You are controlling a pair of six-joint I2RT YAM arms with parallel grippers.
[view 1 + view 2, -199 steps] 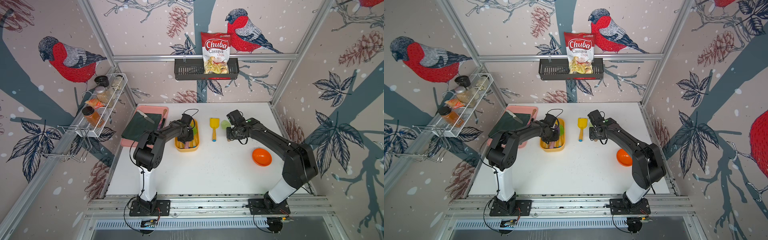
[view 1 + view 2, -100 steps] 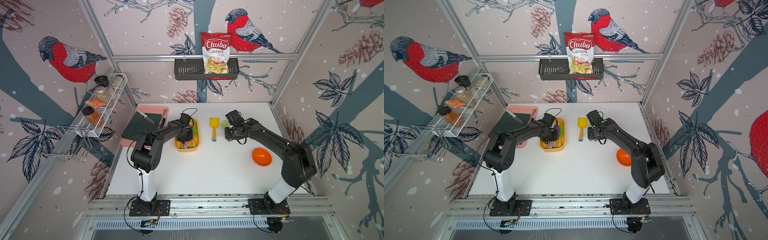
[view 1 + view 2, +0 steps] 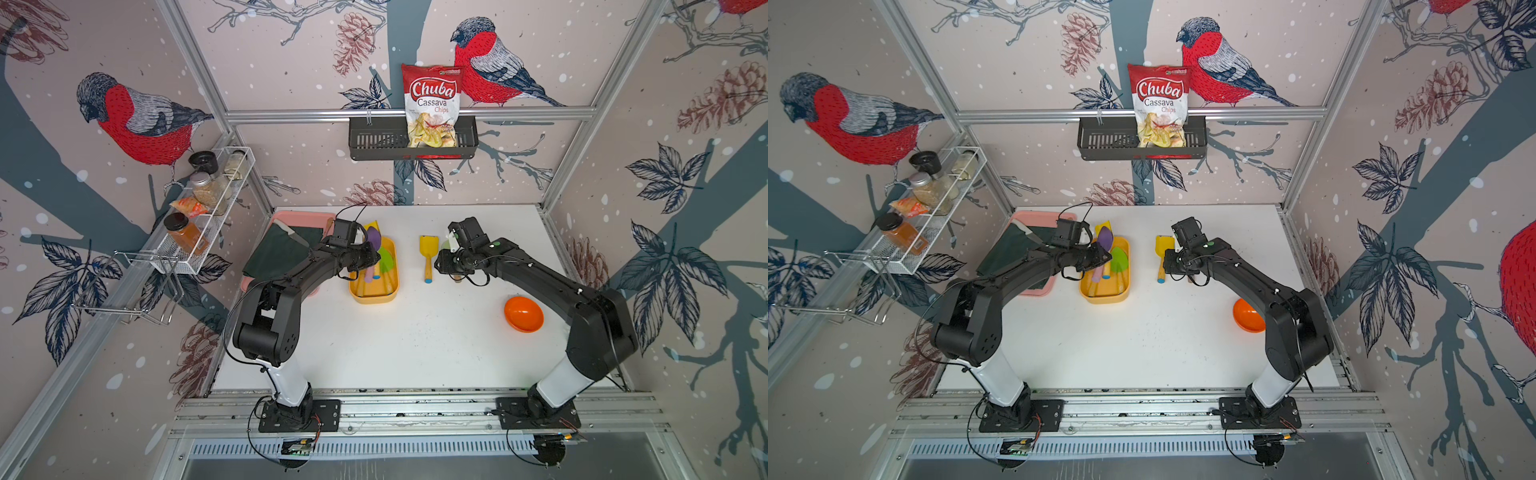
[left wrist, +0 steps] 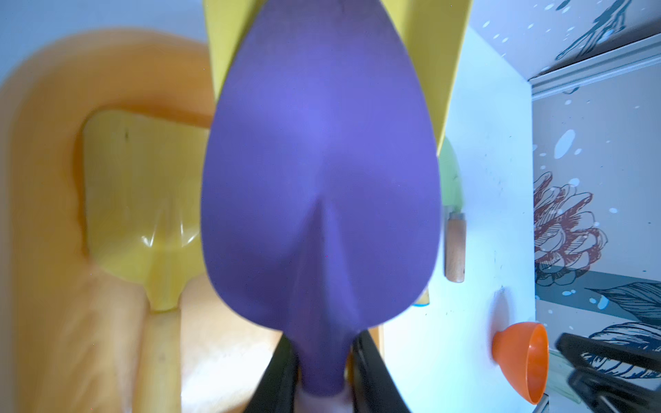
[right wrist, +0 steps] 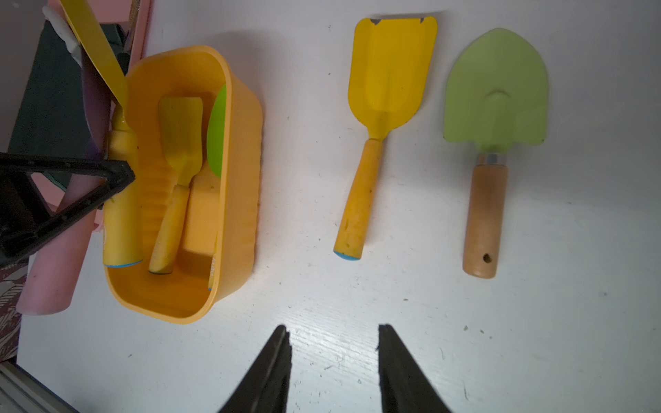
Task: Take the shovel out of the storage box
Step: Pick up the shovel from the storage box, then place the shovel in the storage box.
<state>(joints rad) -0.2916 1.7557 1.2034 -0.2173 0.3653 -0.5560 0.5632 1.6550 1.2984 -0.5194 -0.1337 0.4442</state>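
While the left gripper (image 4: 323,357) clamps it, the purple shovel (image 3: 372,240) hangs over the box (image 3: 374,298)

Where the purple blade narrows into its pink handle, the left fingers (image 4: 373,372) press in from both sides. They are clenched on that neck, and the left wrist view shows no gap. The blade points away from the wrist, toward the back wall, and the handle runs back under the gripper. In both top views the shovel sits above the side of the box nearest the pink tray (image 3: 299,215), with its blade over the far corner. In the right wrist view it looks lifted above the rim, and the handle end reaches past the box wall on the tray side. Whether it is wholly clear of the rim I cannot tell. A yellow blade (image 4: 229,43) stands just behind the purple one; I cannot tell if the fingers touch it. Inside the box lie a small yellow shovel (image 5: 177,150) and a bright green blade (image 5: 217,132).

The right gripper (image 5: 334,332) hovers over the table (image 3: 415,340), fingers spread with nothing between them. Beyond its tips a big yellow shovel (image 5: 386,89) and a pale green shovel (image 5: 495,103) lie side by side on the table, apart from the box.
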